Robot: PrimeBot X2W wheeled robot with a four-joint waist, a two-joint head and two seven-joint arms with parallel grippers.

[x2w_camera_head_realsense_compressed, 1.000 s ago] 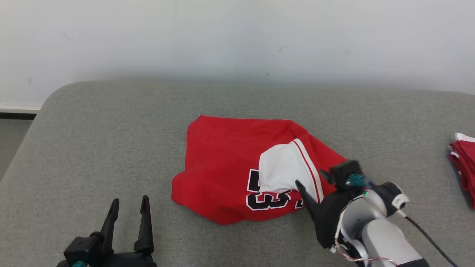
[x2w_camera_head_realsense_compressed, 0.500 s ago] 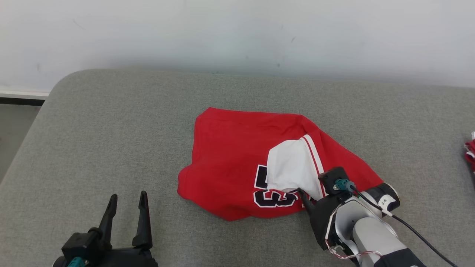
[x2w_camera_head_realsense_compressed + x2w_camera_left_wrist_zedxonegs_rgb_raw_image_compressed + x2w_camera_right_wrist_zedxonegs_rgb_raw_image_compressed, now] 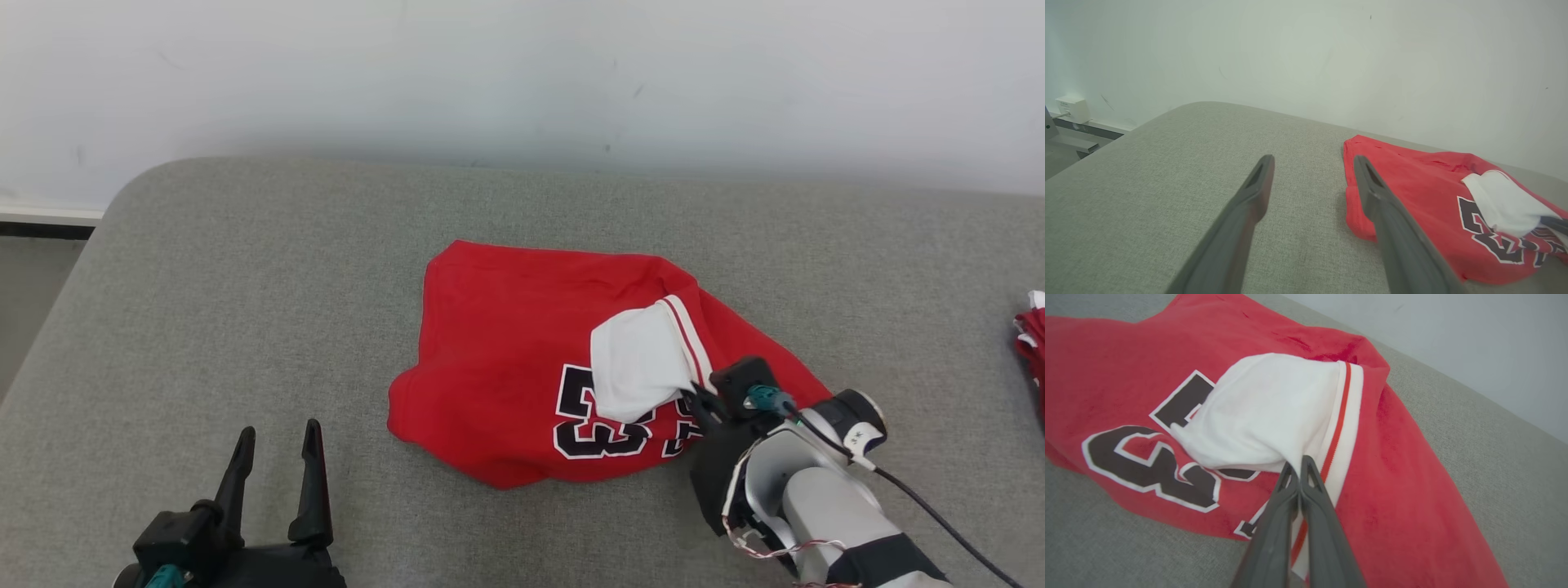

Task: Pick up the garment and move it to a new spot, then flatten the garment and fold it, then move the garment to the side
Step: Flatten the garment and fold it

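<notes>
A red garment (image 3: pixel 506 351) is seen lying crumpled on the tabletop (image 3: pixel 245 269), which is covered in grey fabric. It is placed about midway between the left and right edges, slightly nearer the front edge than the far one. Large black numerals outlined in white are shown on its front part. A white flap (image 3: pixel 637 367), edged with a white band carrying a red stripe, is turned over on top of the red cloth toward the garment's right side.

The right pincer (image 3: pixel 695 394) is clenched on the garment at the lower corner of that white flap. In the right wrist view its two dark fingers (image 3: pixel 1314 506) are pressed together, with the white cloth gathered at their tips and the striped band running beneath them. The pale forearm is stretched in from the front right corner.

The left pincer (image 3: pixel 277 433) is held released near the front edge, left of the garment and apart from it, with nothing between its spread fingers. In the left wrist view the garment's left hem is seen just beyond the right-hand finger.

A second bundle of red and white cloth (image 3: pixel 1030 335) is seen at the tabletop's right edge, well apart from the garment. A pale wall (image 3: pixel 522 73) is seen behind the far edge.
</notes>
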